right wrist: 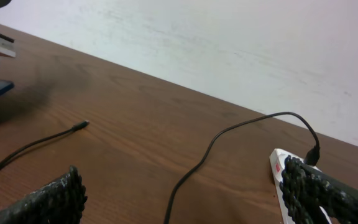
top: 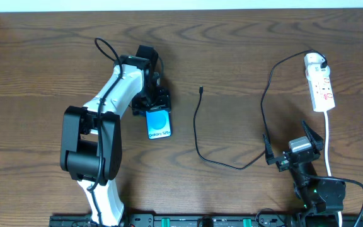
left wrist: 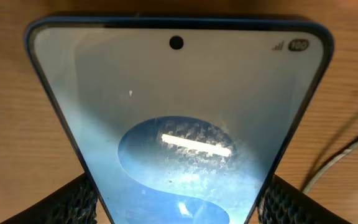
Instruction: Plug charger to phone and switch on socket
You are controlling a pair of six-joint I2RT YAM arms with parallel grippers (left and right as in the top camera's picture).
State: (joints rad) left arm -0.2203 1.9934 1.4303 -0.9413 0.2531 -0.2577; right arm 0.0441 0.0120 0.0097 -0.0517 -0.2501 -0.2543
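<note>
The phone (top: 159, 125) lies flat on the table at centre left, blue screen up with a white "Galaxy S25+" band. My left gripper (top: 151, 104) is shut on its far end. In the left wrist view the phone (left wrist: 179, 112) fills the frame, with both fingers of the gripper (left wrist: 178, 202) against its side edges. The charger cable (top: 197, 142) loops across the table; its free tip (top: 201, 89) lies right of the phone, and its plug (top: 321, 63) sits in the white socket (top: 321, 87) at far right. My right gripper (top: 293, 153) is open and empty, below the socket.
The socket's thick white cord (top: 328, 148) runs down past my right gripper. In the right wrist view the cable (right wrist: 213, 146), its tip (right wrist: 82, 125), the plug (right wrist: 314, 154) and the socket's end (right wrist: 279, 168) show, with a white wall behind the table edge.
</note>
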